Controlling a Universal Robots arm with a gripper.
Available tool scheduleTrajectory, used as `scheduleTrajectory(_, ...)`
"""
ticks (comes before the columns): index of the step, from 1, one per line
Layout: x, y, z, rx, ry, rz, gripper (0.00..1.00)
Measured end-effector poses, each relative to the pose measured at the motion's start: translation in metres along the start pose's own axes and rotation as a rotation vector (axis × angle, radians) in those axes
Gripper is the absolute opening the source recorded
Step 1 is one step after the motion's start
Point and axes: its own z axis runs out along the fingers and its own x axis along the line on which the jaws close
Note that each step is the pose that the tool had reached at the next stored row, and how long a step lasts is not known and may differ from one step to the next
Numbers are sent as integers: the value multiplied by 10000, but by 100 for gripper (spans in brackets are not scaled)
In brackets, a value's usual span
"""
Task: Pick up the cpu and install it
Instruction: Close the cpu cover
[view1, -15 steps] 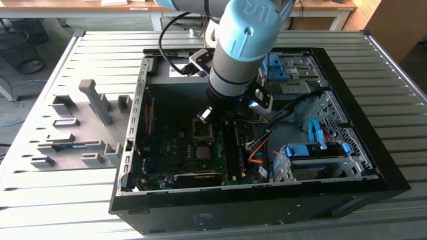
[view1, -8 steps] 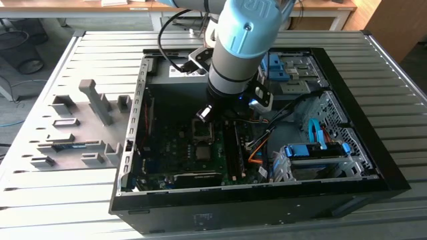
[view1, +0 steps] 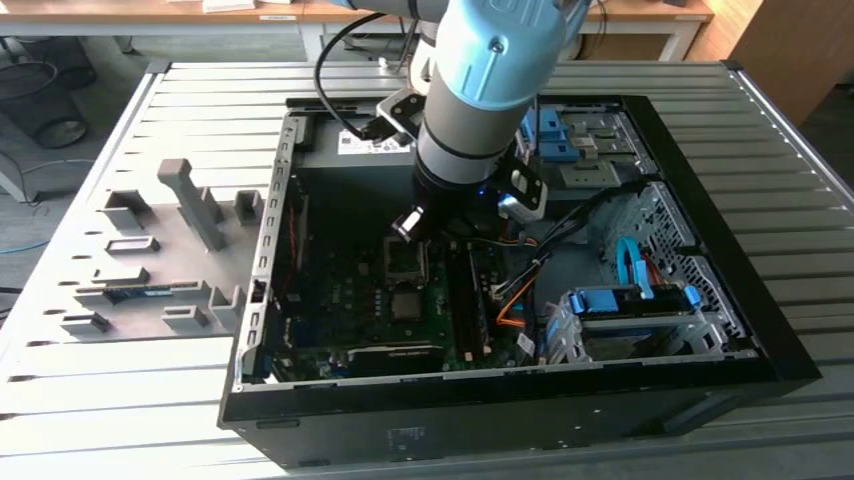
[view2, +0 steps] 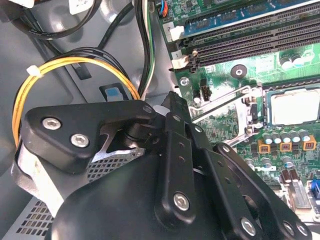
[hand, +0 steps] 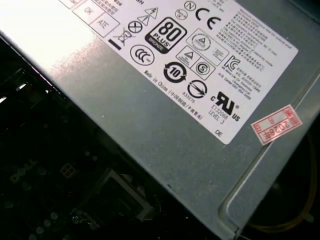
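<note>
Pretty sure the cpu (view2: 295, 107) is already sitting in its socket, right edge of the second wrist view. The gripper (view2: 172, 102) looks pinched shut with empty fingers, and the retention frame (view2: 222, 100) isn't clamped down yet.

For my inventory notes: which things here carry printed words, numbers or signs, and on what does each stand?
White label with certification signs and small print: on the grey metal box.
Small red sticker with numbers: on the same box.
Pale logo: on the dark motherboard.
</note>
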Motion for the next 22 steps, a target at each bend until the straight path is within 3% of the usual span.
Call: scheduleTrajectory(22,21,50,-91,12,-13,-6,10)
